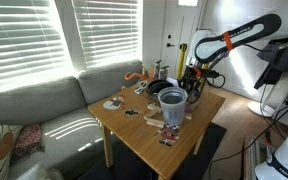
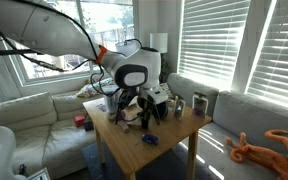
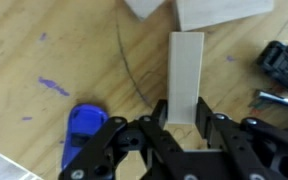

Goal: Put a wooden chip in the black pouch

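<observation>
wrist view gives us the best seat: the pale, flat rectangular wooden chip (image 3: 187, 65) lies on the light wooden table (image 3: 44, 60). the black two-fingered tool (image 3: 185, 114) straddles its near end, one finger on each long side. the pads look right up against the wood, clamped on it. a small blue toy car (image 3: 84, 125) sits just beside the tool, so there's little room on that side.

we reckon this chip is light, stiff and smooth-faced. it won't bend or crush, but a thin slat pinched at one end could pivot or slide between the pads. across the narrow width, on the long edges, looks like the sensible hold, and nearer the middle would be steadier. in an exterior view the low, round black pouch (image 1: 160, 89) sits on the same table, close by the taller pale cup (image 1: 174, 108). its wide mouth should forgive a light drop.
</observation>
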`<state>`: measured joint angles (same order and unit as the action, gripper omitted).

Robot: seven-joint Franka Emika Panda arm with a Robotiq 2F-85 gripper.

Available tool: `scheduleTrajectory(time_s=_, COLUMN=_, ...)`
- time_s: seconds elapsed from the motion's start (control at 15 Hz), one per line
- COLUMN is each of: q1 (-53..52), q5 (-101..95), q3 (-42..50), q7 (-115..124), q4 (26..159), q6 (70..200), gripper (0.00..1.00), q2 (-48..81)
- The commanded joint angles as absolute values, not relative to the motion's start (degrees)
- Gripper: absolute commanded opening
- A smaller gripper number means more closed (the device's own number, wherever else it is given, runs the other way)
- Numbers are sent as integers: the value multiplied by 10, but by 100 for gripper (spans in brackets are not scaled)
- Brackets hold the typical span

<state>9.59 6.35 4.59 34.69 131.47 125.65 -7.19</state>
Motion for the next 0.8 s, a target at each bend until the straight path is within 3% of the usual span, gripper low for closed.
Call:
scheduleTrajectory(time_s=0.0, q1=103, q5=-58, q3=41, q7=368, q4=1319, q6=1150, gripper=8, q2=-129)
scheduleTrajectory(time_s=0.2, q1=106, q5=-132, q3=35, q7=364, q4=1327, q6=1138, gripper=8, q2=-180)
scheduleTrajectory(time_s=0.6, q1=114, q5=-158, q3=24, q7=370, q4=1342, q6=1291, gripper=8, q2=-245)
scheduleTrajectory(time_s=0.67, q1=115, q5=-143, q3=26, q7=354, q4=1318, q6=1248, gripper=32, q2=-215)
scheduleTrajectory(time_s=0.73, q1=116, q5=-142, q3=24, q7=354, q4=1319, q6=1266, gripper=32, q2=-222)
